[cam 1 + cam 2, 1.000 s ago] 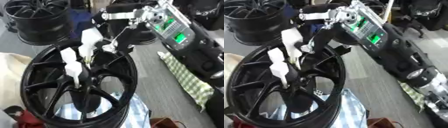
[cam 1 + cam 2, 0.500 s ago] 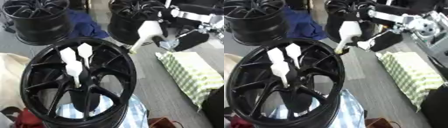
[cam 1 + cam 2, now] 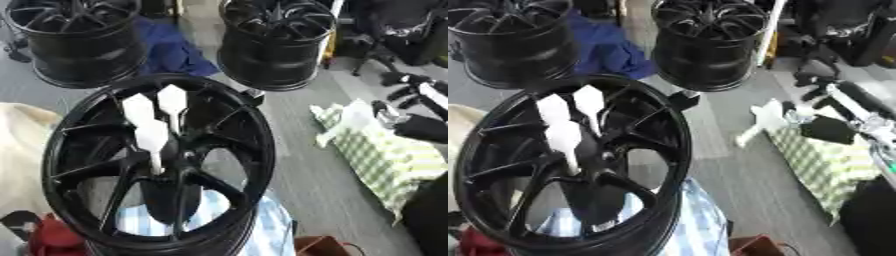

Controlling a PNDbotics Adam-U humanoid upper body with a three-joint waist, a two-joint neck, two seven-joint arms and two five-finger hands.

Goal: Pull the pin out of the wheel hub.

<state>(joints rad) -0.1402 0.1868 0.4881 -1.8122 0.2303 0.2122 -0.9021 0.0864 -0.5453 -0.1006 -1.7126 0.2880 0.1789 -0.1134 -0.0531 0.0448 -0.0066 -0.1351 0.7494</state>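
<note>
Right hand (image 3: 824,117) sits off at the right side, above the checked cloth (image 3: 833,160), letting go of a white pin (image 3: 765,119) whose thin tip points down-left toward the floor; fingers look spread open, away from its wide end, though blur hides the exact pose. Left hand shows in neither view. Going left to right: cream fabric (image 3: 19,150) at the left edge, something red (image 3: 54,239) in the lower left corner against the wheel's rim. Big black wheel (image 3: 254,150) fills the left-centre foreground, tilted toward the camera, resting on a blue-and-white striped cloth (image 3: 254,225). Three more white pins (image 3: 150,136) stand in the wheel near the hub, wide ends up, bunched just beside each other; two sit higher, one lower and closer to the centre. Behind, two more black wheels: one at the top left (image 3: 83,37), one at the top centre (image 3: 276,42), with a blue cloth (image 3: 179,47) on the grey floor (image 3: 302,165) between them. Pin by the right hand is well clear of the foreground wheel, out past its right rim, over the far left corner of the checked cloth. Brown object (image 3: 322,246) at the bottom edge, right of the striped cloth; cannot tell what it is.
</note>
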